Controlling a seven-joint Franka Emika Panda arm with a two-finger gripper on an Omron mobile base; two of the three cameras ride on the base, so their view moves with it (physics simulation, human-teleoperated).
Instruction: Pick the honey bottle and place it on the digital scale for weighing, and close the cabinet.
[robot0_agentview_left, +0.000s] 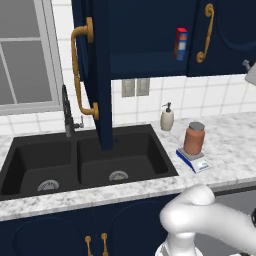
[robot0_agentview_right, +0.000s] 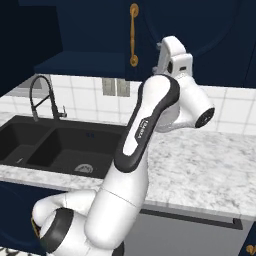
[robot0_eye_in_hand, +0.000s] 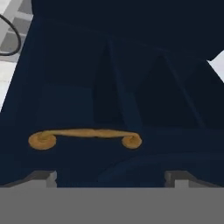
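Two navy cabinet (robot0_agentview_left: 150, 35) doors show at the top of the left base view: the left door (robot0_agentview_left: 92, 70) swung out toward the camera over the sink, edge-on, the right door (robot0_agentview_left: 227, 35) shut at upper right; each carries a long curved gold handle (robot0_agentview_left: 80, 75). Between them, on the open shelf, a small red-and-blue box (robot0_agentview_left: 181, 44) stands upright near the right door; its print is too small to read. Honey bottle (robot0_agentview_left: 194, 138), reddish-brown with grey cap, stands upright on the digital scale (robot0_agentview_left: 193, 160), right of centre on the marbled counter (robot0_agentview_left: 230, 145), just right of the black double sink (robot0_agentview_left: 85, 160). Scale display unreadable. Cream pump soap dispenser (robot0_agentview_left: 167, 118) stands behind the scale, against the tiled wall, apart from the bottle. Dark faucet (robot0_agentview_left: 67, 112) behind the sink's left basin. In the right base view, the white arm (robot0_agentview_right: 145, 130) rises to the upper middle of the frame, its hand up by a cabinet door with a gold handle (robot0_agentview_right: 133, 35). Lettering on the forearm is too small to read. Hand view: gripper (robot0_eye_in_hand: 111, 177) fingers (robot0_eye_in_hand: 43, 177) spread wide at the bottom corners, holding nothing, navy door panel close ahead, a gold handle (robot0_eye_in_hand: 85, 136) lying across the frame just above and between them, not touched.
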